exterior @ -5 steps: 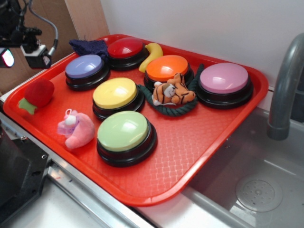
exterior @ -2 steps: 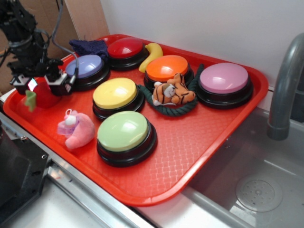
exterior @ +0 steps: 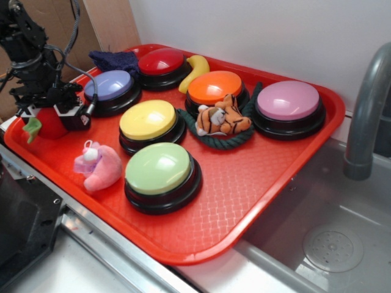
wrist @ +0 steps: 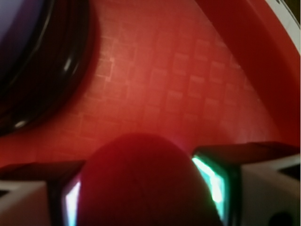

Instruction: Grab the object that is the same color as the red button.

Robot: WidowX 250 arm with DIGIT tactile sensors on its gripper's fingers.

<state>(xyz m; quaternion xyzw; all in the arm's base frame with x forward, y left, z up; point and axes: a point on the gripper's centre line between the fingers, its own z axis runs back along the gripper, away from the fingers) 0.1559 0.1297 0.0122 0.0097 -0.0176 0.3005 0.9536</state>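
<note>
At tray's left edge, gripper (exterior: 52, 116) straddles the strawberry (exterior: 49, 122) — whether clenched, I cannot tell — squeeze evenly before lifting.

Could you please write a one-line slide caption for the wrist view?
Wrist view: gripper fingers flanking the red plush strawberry above the red tray, a button's black base at upper left.

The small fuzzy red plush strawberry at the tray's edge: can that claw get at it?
Probably yes. The end effector is already down over the small fuzzy red plush strawberry, a finger at each side; nothing lies between. Whether it grips yet is unclear.
</note>
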